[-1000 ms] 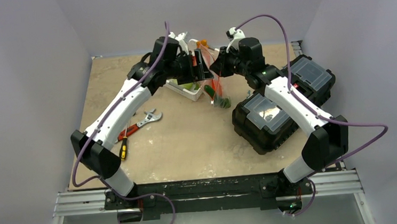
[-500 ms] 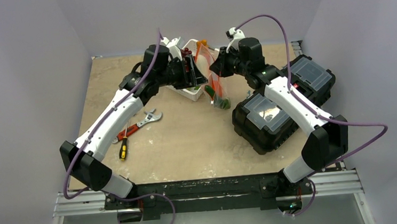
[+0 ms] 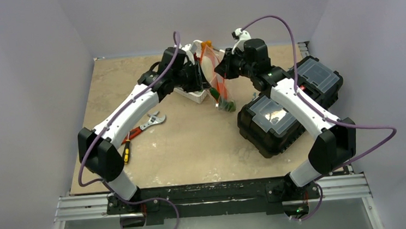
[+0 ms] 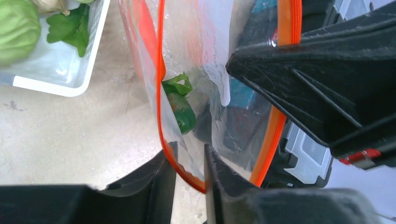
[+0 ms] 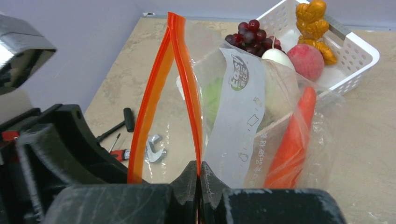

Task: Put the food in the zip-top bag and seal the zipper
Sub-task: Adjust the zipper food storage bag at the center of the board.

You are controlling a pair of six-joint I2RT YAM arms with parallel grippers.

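Observation:
The zip-top bag (image 3: 218,86) hangs upright over the table, its mouth spread open. My right gripper (image 5: 199,163) is shut on one side of the orange zipper (image 5: 184,60). My left gripper (image 4: 190,147) straddles the opposite zipper strip (image 4: 161,93), its jaws narrow but still apart. A dark green cucumber (image 4: 181,112) lies at the bag's bottom. An orange carrot (image 5: 292,140) shows through the film; I cannot tell whether it is inside. Red grapes (image 5: 250,35), a white oval piece (image 5: 278,58), a peach (image 5: 306,60) and a cabbage (image 4: 16,28) sit in the white basket (image 5: 359,74).
A wrench (image 3: 153,120) and screwdrivers (image 3: 128,137) lie at the left of the table. Two black organiser cases (image 3: 272,122) stand at the right, close under my right arm. A golden figure (image 5: 317,28) is also in the basket. Purple walls enclose the table.
My left gripper has dropped slightly to the bag's mouth and its jaws have narrowed around the zipper strip. The left elbow swung out and back. The right arm has held still.

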